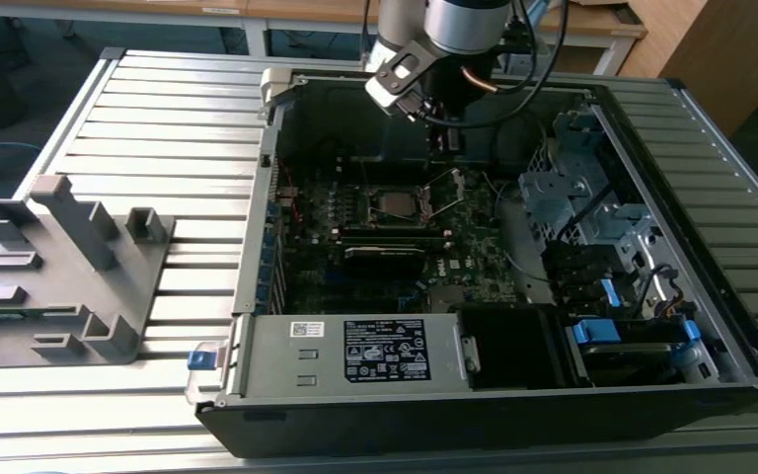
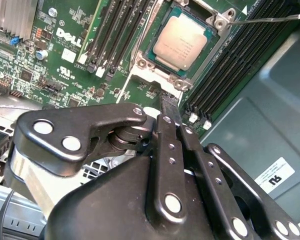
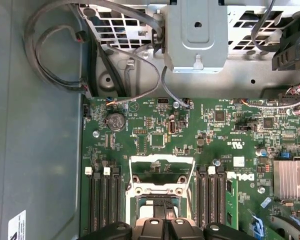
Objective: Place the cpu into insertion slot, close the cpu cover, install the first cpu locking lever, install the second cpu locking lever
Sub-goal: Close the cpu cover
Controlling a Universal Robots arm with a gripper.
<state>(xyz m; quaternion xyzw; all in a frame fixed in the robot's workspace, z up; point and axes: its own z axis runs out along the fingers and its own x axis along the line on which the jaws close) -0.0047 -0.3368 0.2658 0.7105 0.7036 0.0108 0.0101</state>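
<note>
**Claw** (image 2: 169, 102): fingers pressed together, nothing seen between them. It hangs inside the open computer case (image 1: 485, 420), low over the motherboard (image 2: 65, 70).

**Cpu cover** (image 3: 162, 161): silver frame with a cut-out middle, just ahead of the claw's tip. It is swung up off the socket and hinged on the edge nearest the claw. Whether tip and frame touch cannot be told.

**Cpu** (image 2: 182, 42): pale silver-grey square just beyond the cover from the claw, apart from the fingers. It lies flat and face up in the insertion slot (image 2: 160, 74). Being square it has no long axis, and its sides run parallel to the memory slots (image 2: 115, 30) flanking it.

**Locking lever** (image 2: 262, 21): thin metal rod on the far side of the slot from the claw. It sticks out from a slot corner across the far memory slots.

**Counter** (image 1: 155, 128): ribbed grey metal. It carries the case, which lies on its side with the open face up.

**Fixture** (image 1: 50, 276): grey block with upright posts, on the counter well apart from the claw and outside the case.

**Room**: wooden furniture (image 1: 715, 49) stands behind the counter.
</note>
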